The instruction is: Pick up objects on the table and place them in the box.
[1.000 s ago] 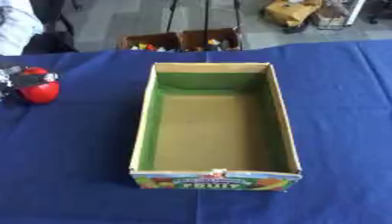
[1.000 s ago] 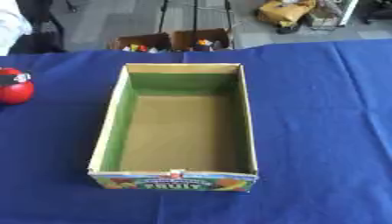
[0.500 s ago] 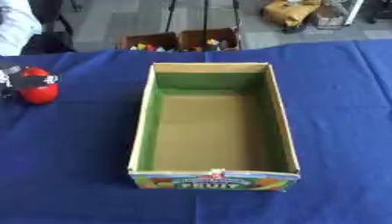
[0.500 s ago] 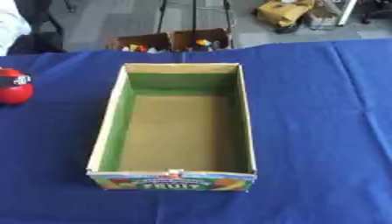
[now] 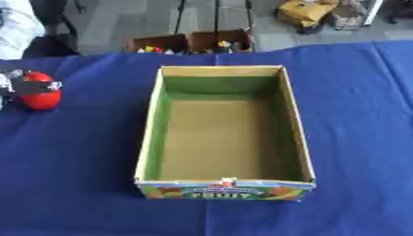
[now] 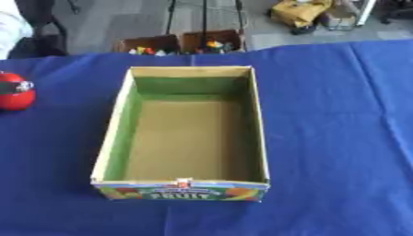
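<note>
An open cardboard fruit box [image 5: 150, 138] with green inner walls and a brown floor stands in the middle of the blue-clothed table [image 5: 73, 170]; nothing lies in it. At the far left edge a red round object [image 5: 38, 98] is just above or on the cloth. My left hand [image 5: 29, 87] reaches in from the left. Its black fingers wrap across the upper part of the red object. Most of the hand is cut off by the picture's edge. The right eye view shows the same red object [image 6: 13, 94] at its left border. My right hand shows in no view.
Beyond the table's far edge, two low crates [image 5: 192, 43] of small colourful things stand on the floor. Brown cardboard items [image 5: 305, 11] lie further back. Blue cloth stretches wide to the right of the box and in front of it.
</note>
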